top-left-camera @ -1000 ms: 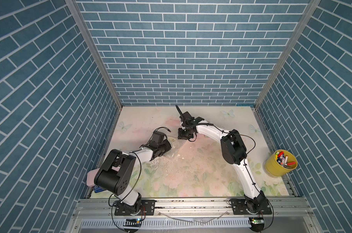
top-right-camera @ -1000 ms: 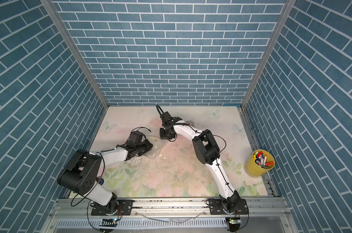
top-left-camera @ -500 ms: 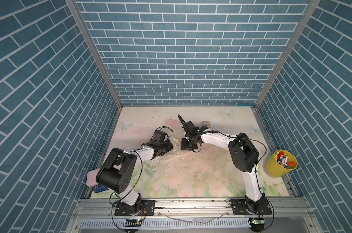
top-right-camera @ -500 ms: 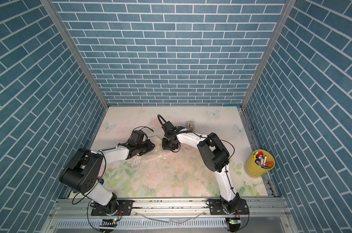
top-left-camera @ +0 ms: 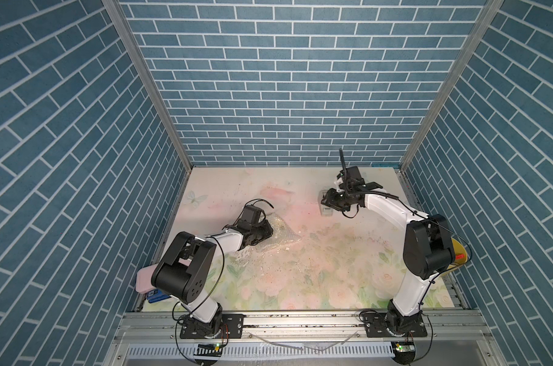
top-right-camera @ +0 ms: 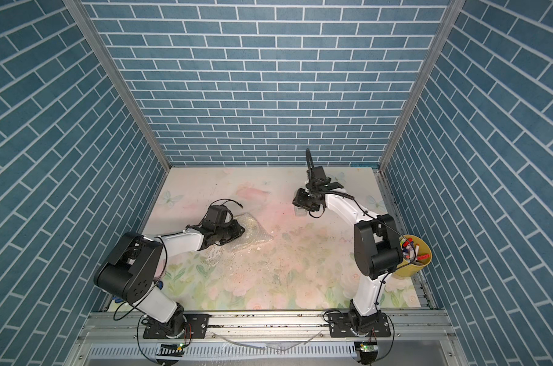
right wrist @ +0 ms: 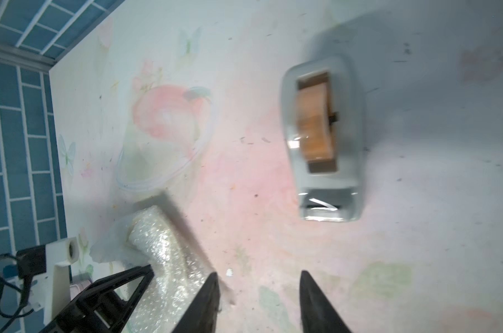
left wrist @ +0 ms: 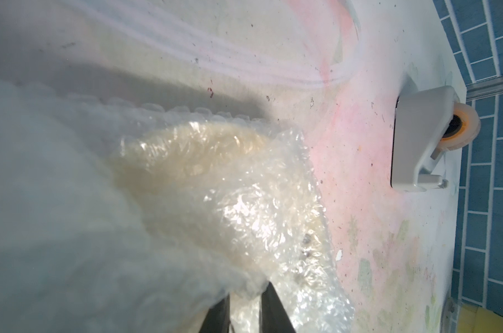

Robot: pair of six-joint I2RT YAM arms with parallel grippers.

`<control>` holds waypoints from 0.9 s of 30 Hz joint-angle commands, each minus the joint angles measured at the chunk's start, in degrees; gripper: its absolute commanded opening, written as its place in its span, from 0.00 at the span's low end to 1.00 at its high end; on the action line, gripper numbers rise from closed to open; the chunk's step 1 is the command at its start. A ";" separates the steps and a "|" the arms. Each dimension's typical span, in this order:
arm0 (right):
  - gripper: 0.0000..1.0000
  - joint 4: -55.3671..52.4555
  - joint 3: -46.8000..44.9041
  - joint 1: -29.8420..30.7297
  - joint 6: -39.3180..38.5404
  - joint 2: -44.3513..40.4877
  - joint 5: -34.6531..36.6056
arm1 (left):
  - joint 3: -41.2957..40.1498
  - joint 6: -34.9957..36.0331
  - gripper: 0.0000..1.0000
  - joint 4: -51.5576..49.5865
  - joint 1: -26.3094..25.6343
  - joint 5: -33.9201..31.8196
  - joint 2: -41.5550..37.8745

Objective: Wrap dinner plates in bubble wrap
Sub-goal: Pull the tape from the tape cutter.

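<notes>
Close to you, a yellow bucket (top-right-camera: 416, 260) of pens stands at the right edge of the table (top-right-camera: 269, 285), partly behind the right arm (top-right-camera: 368, 285). A pink thing (top-left-camera: 143, 279) lies at the left edge, partly hidden by the left arm (top-left-camera: 186, 269).

A bit further in, left of the middle, your left pincer (left wrist: 244, 314) is down low on the wrap (left wrist: 244, 216). Its two fingers (left wrist: 273, 311) are close together and they pinch a fold of wrap between them. The wrap is bunched up in a shiny lump. The plate (left wrist: 192, 150) is inside it, and you can see it only as a cream shape through the bubbles.

Further back, right of the middle, your right pincer (right wrist: 259, 302) is over the table. Its fingers are spread wide and there is nothing between them. A grey tape holder (right wrist: 322, 144) with a brown roll stands on the table near its tips, not touching them. It is well apart from the wrap.

Behind it all is the blue brick wall (top-left-camera: 284, 95)
</notes>
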 commanded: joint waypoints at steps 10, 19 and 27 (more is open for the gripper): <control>0.39 5.61 0.15 -8.56 -6.64 7.06 -18.79 | -1.29 -0.03 0.18 -1.52 -0.55 0.09 3.53; 0.37 4.49 3.32 -8.86 -8.37 11.20 -18.81 | -1.29 -0.13 0.18 -1.43 -0.56 0.08 3.82; 0.36 3.06 6.67 -9.29 -9.36 14.36 -18.57 | -1.28 -0.13 0.18 -0.99 -0.59 0.11 4.14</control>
